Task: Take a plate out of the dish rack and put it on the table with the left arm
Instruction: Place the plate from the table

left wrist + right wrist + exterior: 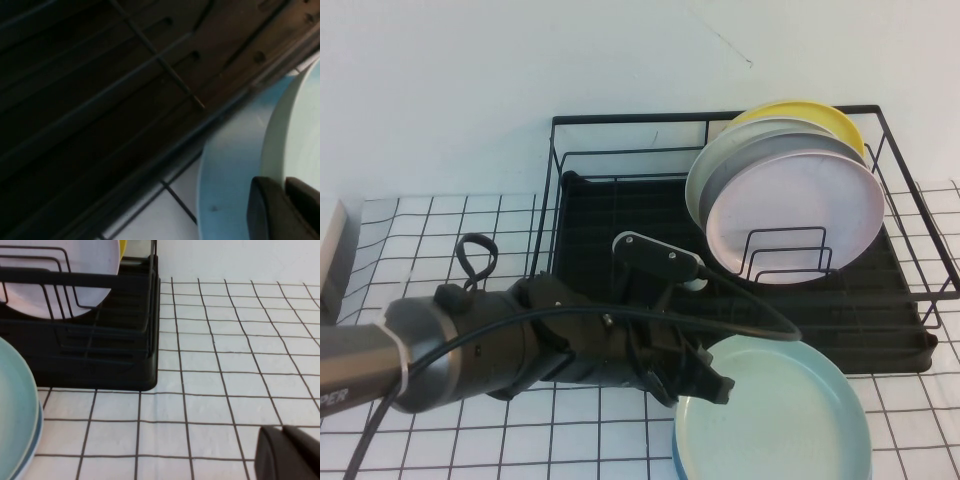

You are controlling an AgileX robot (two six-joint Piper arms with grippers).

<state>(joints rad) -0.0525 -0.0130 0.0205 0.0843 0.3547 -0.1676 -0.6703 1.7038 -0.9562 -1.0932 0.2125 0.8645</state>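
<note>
White cloth ruled with a thin black grid covers the table [440,240], and at its back stands the rectangular black wire dish rack [620,215], holding a pale pink-lilac plate [795,215] upright with grey and yellow ones behind. In front of the rack the round mint-green plate [780,420] is held tilted above a sky-blue plate [230,170]. The left gripper [705,380] is pinched on the mint plate's far-left rim; the right gripper [290,452] sits low over bare cloth beside the rack, fingers pressed together.

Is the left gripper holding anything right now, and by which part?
Yes: the left gripper, shut, pinches the mint plate by its far-left rim, over a blue plate. The right gripper holds nothing.
</note>
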